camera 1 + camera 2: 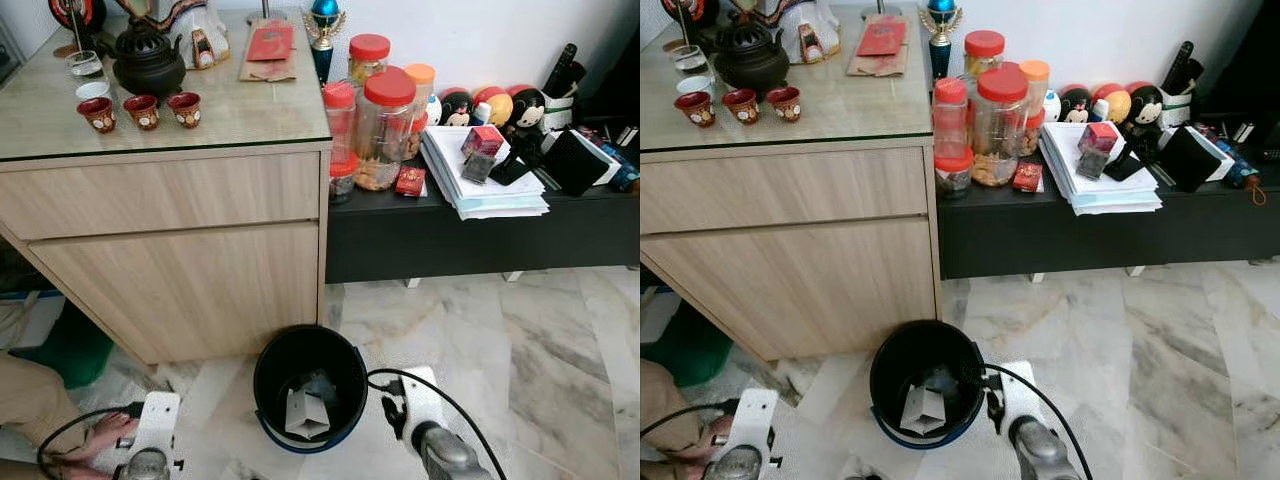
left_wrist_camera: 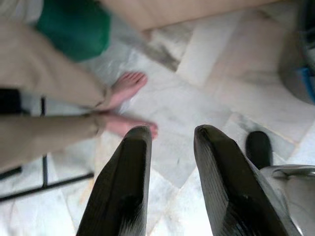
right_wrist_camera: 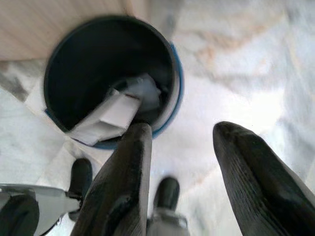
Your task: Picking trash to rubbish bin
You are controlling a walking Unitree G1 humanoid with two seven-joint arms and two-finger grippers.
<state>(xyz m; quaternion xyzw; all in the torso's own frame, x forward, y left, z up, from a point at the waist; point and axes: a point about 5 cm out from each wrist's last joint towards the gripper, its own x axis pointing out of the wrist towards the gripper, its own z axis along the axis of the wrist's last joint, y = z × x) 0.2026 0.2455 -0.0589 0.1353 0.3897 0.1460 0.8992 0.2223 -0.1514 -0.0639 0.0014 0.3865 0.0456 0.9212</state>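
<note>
Right gripper [image 3: 197, 182] parted, nothing between the fingers, hanging over marble floor [image 1: 520, 350] just beside the bin [image 1: 309, 388]. Left gripper [image 2: 172, 182] also parted and empty, over floor near a person's bare feet [image 2: 127, 105]. Bin black, round, blue band at rim, standing on floor between the two arms, in front of cabinet [image 1: 170, 250]. Trash [image 1: 307, 413] lying inside bin: folded white card or paper box, plus a crumpled greyish piece [image 3: 147, 93] beside it. Right arm [image 1: 430, 430] low right of bin, black cable looping off it; left arm [image 1: 150, 435] low left, near the person's foot [image 1: 105, 435]. Person's beige trouser leg [image 1: 30, 395] at left edge, green object [image 1: 70, 350] on floor behind. Cabinet light wood, glass tabletop [image 1: 240, 110] carrying dark teapot [image 1: 147, 62], three red cups [image 1: 142, 110], red packets [image 1: 270, 45], trophy [image 1: 323, 25]. Low black shelf [image 1: 480, 235] right of cabinet, with red-lidded jars [image 1: 385, 125], paper stack [image 1: 480, 180], small red box [image 1: 483, 140], round cartoon figures [image 1: 490, 105], remote [image 1: 560, 68].
</note>
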